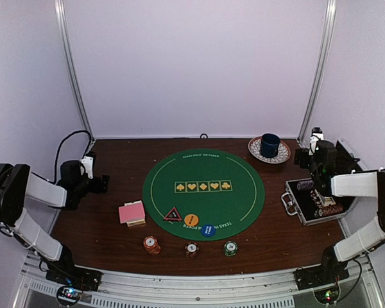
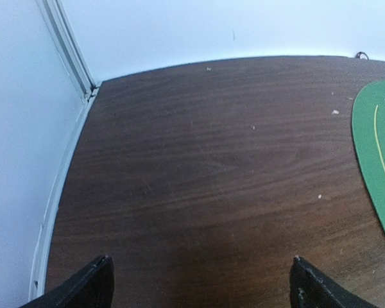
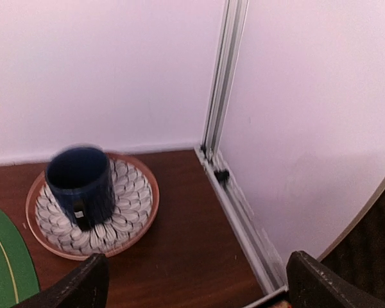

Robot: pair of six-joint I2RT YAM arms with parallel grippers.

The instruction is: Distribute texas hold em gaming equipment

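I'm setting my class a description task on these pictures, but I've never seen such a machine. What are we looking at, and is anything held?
Two robot arms stand at the near edge of a table. The wide picture looks down from above and behind them; the other two come from a camera on each wrist. The left tool and right tool are open, holding nothing. Laid out: a green mat bearing a triangle marker, orange disc and blue disc; pink cards beside it; three chip stacks nearer the arms; a blue cup on a saucer; an open case.
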